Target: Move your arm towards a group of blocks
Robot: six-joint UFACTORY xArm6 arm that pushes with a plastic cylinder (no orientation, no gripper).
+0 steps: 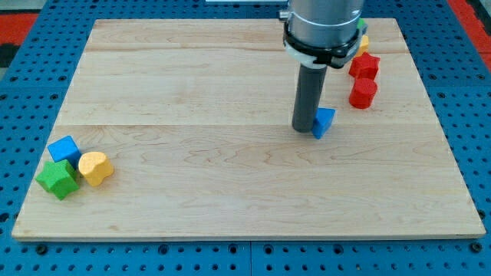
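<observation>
Tip (304,129) touching one blue block (324,121), three-block cluster bottom-left — blue cube (64,148), green (57,179), yellow (94,168), two red blocks (364,78) top-right.

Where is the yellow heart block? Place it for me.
The yellow heart block sits near the board's bottom-left corner in the camera view, just right of the green block and below-right of the blue cube.

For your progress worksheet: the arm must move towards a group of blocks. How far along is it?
Done: nothing certain. In hand: my tip rests beside a lone blue block mid-board. Left: reaching a group, either the two red blocks at the view's right or the blue cube, green block and yellow block at bottom left.
</observation>
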